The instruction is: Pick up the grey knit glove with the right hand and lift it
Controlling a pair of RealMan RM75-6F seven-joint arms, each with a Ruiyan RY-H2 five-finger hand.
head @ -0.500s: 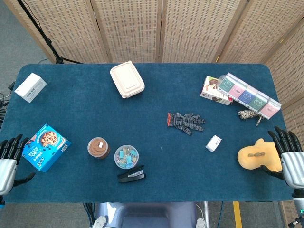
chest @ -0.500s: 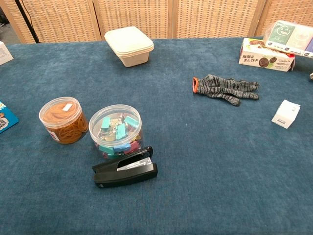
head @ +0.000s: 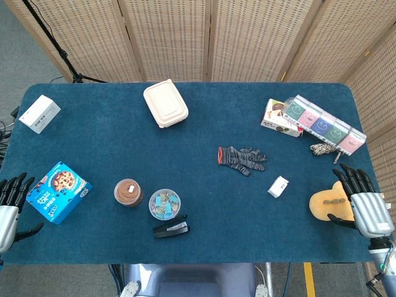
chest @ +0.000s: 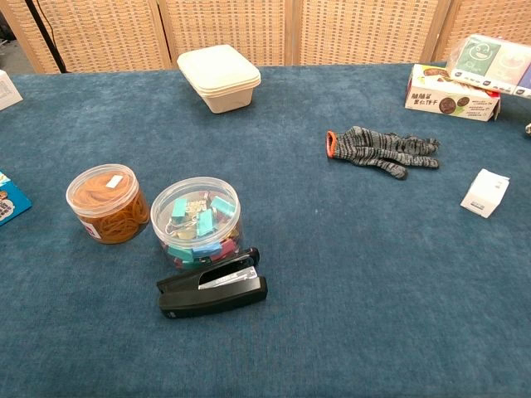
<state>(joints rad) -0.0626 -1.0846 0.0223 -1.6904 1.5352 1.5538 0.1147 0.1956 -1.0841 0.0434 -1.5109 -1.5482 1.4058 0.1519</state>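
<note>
The grey knit glove (head: 242,159) with an orange cuff lies flat on the blue table, right of centre; the chest view shows the glove (chest: 380,150) at the upper right. My right hand (head: 362,203) is open at the table's right edge, fingers spread over a tan plush toy (head: 327,205), well right of and nearer than the glove. My left hand (head: 7,204) is open at the left edge, beside a blue snack box (head: 59,191). Neither hand appears in the chest view.
A small white box (head: 278,186) lies between the glove and my right hand. Snack boxes (head: 312,119) and a bundle of rope sit at the back right. A beige lunch box (head: 165,103), two round tubs (head: 129,192) (head: 164,204), a stapler (head: 171,228) and a white box (head: 39,114) occupy the left half.
My right hand has shifted left and slightly inward, now covering more of the plush toy. My left hand has barely moved. The glove has not moved.
</note>
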